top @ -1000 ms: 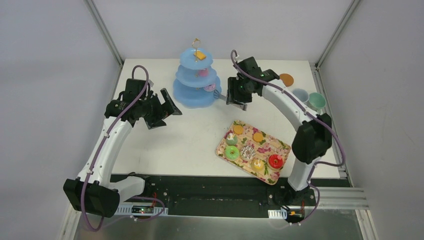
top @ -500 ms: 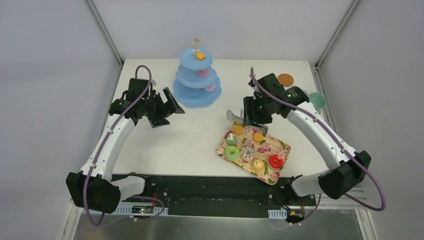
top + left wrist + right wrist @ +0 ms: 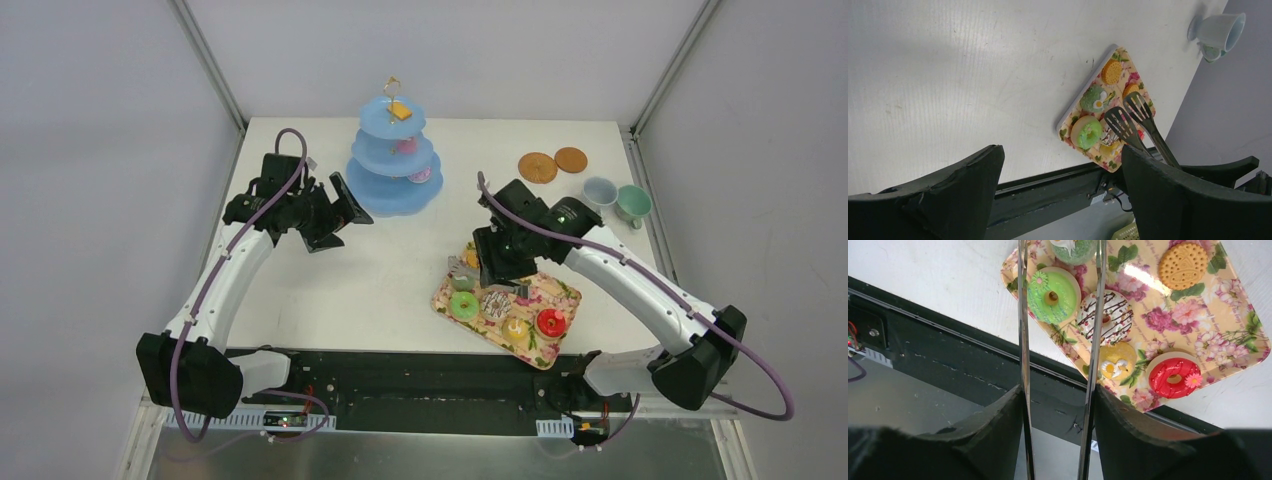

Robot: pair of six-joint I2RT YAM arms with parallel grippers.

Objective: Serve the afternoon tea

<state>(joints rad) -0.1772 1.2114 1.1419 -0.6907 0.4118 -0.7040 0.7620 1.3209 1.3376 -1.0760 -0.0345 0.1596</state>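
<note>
Sweets: six lie on the tray (image 3: 1228, 305) at the near right of the table (image 3: 400, 270): green donut (image 3: 1053, 295), striped donut (image 3: 1111, 315), yellow cupcake (image 3: 1114, 362), red donut (image 3: 1175, 377), biscuit (image 3: 1183, 265) and green cupcake (image 3: 1075, 250). A second biscuit (image 3: 1130, 90) shows in the left wrist view.

The right gripper (image 3: 1058, 395) hangs over the tray's far edge, its fingers clamped on the handles of metal tongs (image 3: 1022, 315). The tong arms stand apart. In the right wrist view the green donut lies between the two arms and the right arm crosses the striped donut; the tips are cut off at the top. In the left wrist view the slotted heads are over the striped donut and beside the second biscuit; whether they touch, cannot tell.

Three more sweets sit on the blue tiered stand (image 3: 392, 195) at the far middle, one per tier. The left gripper (image 3: 1060, 155) is just left of the stand, fingers wide, nothing between them, well apart from the tray.

Two cups (image 3: 600, 190) and two coasters (image 3: 538, 167) are at the far right.
</note>
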